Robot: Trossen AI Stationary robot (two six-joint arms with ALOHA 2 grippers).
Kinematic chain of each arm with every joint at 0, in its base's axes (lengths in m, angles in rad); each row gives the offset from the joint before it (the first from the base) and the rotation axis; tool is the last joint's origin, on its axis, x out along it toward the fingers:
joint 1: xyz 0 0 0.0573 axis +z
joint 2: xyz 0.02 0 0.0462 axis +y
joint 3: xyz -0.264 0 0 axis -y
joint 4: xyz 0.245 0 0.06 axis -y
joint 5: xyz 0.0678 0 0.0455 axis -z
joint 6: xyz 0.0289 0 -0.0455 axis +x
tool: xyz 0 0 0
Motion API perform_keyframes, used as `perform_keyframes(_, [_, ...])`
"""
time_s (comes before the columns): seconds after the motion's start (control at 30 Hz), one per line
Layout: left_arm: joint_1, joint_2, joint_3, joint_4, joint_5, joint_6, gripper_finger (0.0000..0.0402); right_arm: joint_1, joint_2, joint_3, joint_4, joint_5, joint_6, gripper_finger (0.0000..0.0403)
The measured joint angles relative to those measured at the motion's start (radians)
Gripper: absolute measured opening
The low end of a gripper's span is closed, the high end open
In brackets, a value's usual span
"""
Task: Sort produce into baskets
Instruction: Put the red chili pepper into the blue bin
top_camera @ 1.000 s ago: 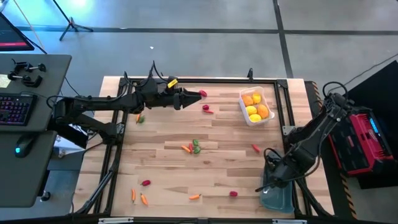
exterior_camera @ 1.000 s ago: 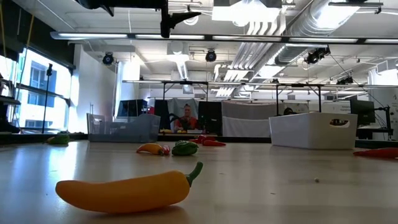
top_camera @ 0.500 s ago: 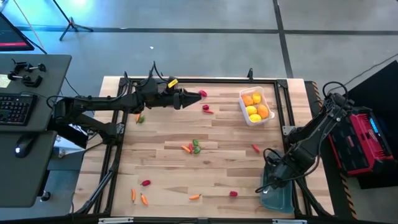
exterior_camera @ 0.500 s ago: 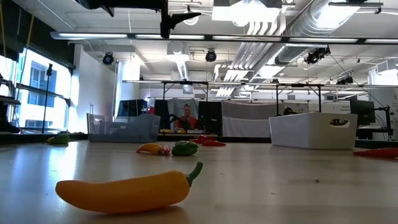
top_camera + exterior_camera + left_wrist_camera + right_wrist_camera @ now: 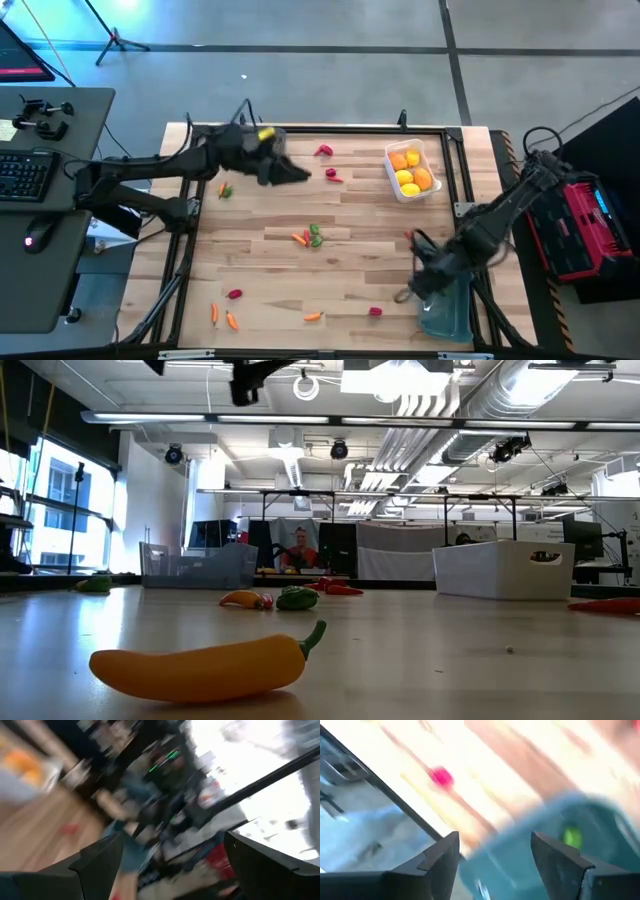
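Overhead, both jaws stand apart and empty; only right wrist shows green piece (image 5: 572, 837) inside blue-grey basket (image 5: 530, 855)

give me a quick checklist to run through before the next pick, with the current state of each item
1. Left gripper empty, fingers apart: ok.
2. Right gripper empty, fingers apart at the blue-grey bin: ok.
3. Something green lies in that bin in the right wrist view: ok.
4. White bin holds the yellow-orange fruits: ok.
5. Produce left loose on the table, such as the red pepper and orange chili pepper: not ok.
6. Grey bin contents: cannot tell.
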Motion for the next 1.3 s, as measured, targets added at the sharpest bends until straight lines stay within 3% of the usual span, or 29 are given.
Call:
perform_keyframes(0.17, [-0.151,-0.053,0.0,-0.232,-0.17,0.107,0.0329,-0.208,0.049,0.0,0.072,-0.002,-0.294,0.0236])
perform_keyframes(0.3, [-0.277,-0.074,0.0,-0.279,-0.301,0.148,0.0329,-0.291,0.149,0.0,0.206,-0.192,-0.585,0.0236])
perform_keyframes(0.43, [-0.344,-0.076,0.0,-0.285,-0.42,0.151,0.0329,-0.269,0.265,0.0,0.238,-0.283,-0.781,0.0236])
perform_keyframes(0.67, [-0.327,-0.076,0.0,-0.285,-0.523,0.182,0.0328,-0.159,0.432,0.082,0.281,-0.243,-0.871,0.0236])
perform_keyframes(0.9, [-0.262,-0.076,0.0,-0.285,-0.525,0.231,0.0328,-0.106,0.551,0.255,0.222,-0.109,-0.803,0.0236])
perform_keyframes(1.17, [-0.235,-0.088,0.0,-0.301,-0.31,0.327,0.0328,-0.241,0.563,0.348,0.231,-0.021,-0.789,0.0236])
perform_keyframes(1.23, [-0.235,-0.108,0.0,-0.314,-0.3,0.348,0.0328,-0.29,0.563,0.35,0.264,-0.052,-0.767,0.0236])
perform_keyframes(1.3, [-0.235,-0.124,0.0,-0.35,-0.3,0.356,0.0328,-0.325,0.569,0.344,0.281,-0.162,-0.722,0.0236])
